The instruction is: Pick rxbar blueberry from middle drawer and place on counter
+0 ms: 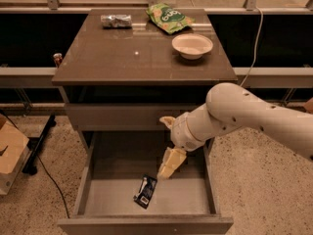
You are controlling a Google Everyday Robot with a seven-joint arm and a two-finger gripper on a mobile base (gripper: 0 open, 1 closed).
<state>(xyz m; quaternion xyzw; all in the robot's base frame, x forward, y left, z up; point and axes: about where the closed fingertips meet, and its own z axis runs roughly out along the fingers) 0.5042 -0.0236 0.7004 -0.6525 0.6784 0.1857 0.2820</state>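
Note:
The rxbar blueberry [145, 191], a small dark wrapper with white and light-blue markings, lies flat on the floor of the open middle drawer [110, 192], near its front centre. My gripper [167, 169] hangs inside the drawer on the white arm, just above and to the right of the bar, a short gap away from it. The counter [117, 58] is the glossy grey-brown top of the cabinet above.
On the counter stand a white bowl [192, 45] at the right, a green snack bag [168, 17] at the back and a silver can lying on its side at the back left. A cardboard box [10, 153] sits on the floor at the left.

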